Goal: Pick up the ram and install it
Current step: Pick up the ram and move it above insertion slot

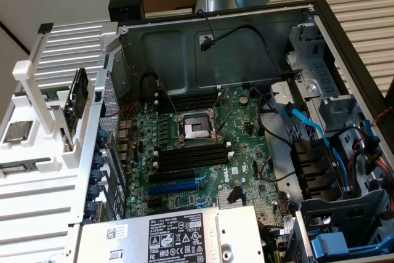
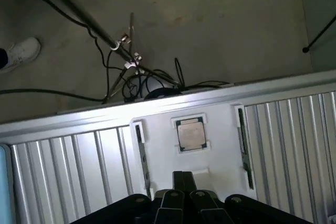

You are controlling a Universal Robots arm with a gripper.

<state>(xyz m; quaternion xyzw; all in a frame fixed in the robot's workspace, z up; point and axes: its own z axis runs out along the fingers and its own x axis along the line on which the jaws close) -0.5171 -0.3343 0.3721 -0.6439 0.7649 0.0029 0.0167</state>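
A: Exterior view?
B: The ram [image 1: 76,98] stood on edge in the white holder [image 1: 58,159] at the exterior view's left, just beside the open computer case [image 1: 246,35].
A: Wrist view?
B: The tool [image 2: 184,176] was pressed together, gripping nothing, over the holder near its edge; bare floor [image 2: 220,30] with cables [image 2: 105,61] lay beyond.

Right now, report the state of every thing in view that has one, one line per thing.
Black gripper: shut, holding nothing.
Long thin ram stick with black chips: standing on edge in the white plastic holder, not picked up.
Square silver processor chip: lying flat in the holder's recess.
Long black memory slots: empty.
Grey metal computer case: side open, motherboard exposed.
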